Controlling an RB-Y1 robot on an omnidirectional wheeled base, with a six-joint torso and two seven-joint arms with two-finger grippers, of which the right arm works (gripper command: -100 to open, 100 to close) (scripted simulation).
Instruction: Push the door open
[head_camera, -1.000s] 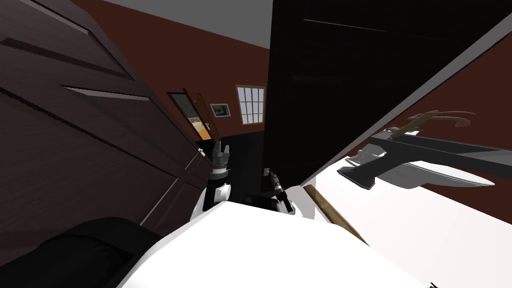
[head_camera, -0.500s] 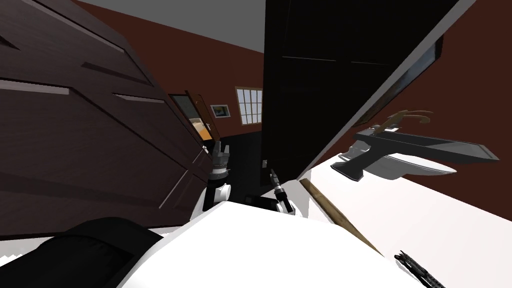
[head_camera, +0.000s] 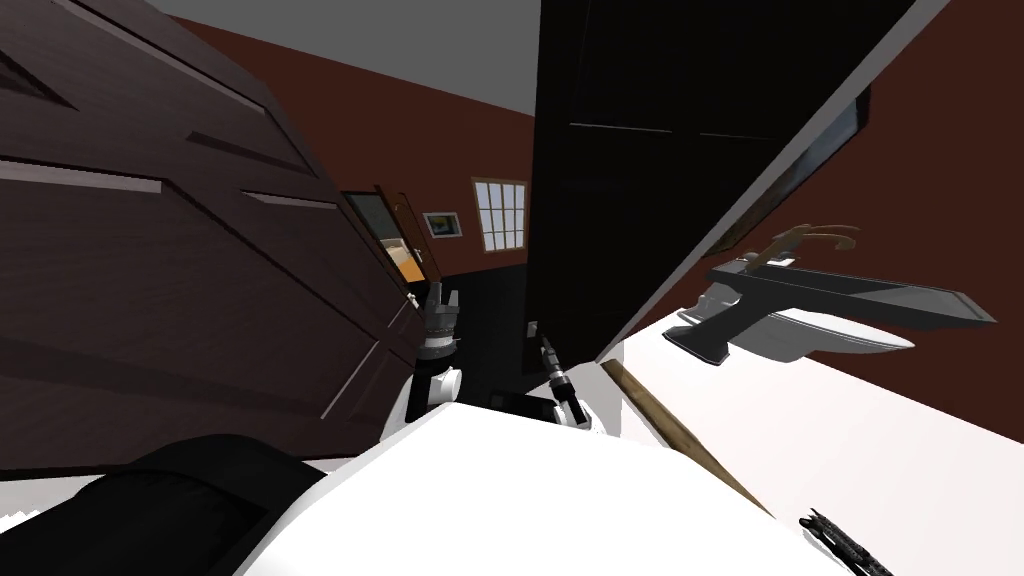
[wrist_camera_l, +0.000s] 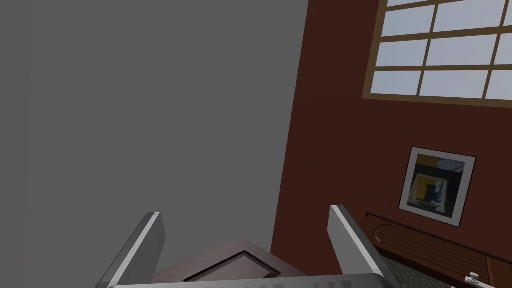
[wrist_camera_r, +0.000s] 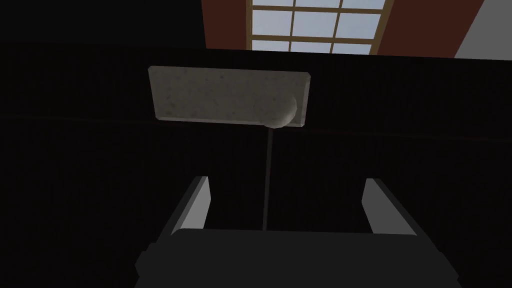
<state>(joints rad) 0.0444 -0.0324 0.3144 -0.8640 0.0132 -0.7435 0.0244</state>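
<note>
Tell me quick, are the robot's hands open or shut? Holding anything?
Left gripper: open, holding nothing.
Right gripper: open, holding nothing, facing the grey handle plate on the dark door.

Home interior: red-brown wall (head_camera: 400, 130), paned window (head_camera: 499, 213), framed picture (head_camera: 441, 223), white basin (head_camera: 830, 338) nearby.

Left gripper (head_camera: 442, 297) points upward on a raised forearm, fingers (wrist_camera_l: 145, 245) spread; right gripper (head_camera: 546, 346) reaches forward, lower, equally spread.

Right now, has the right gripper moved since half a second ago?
No. The right gripper keeps its place below the window, beside the door's handle plate.
</note>
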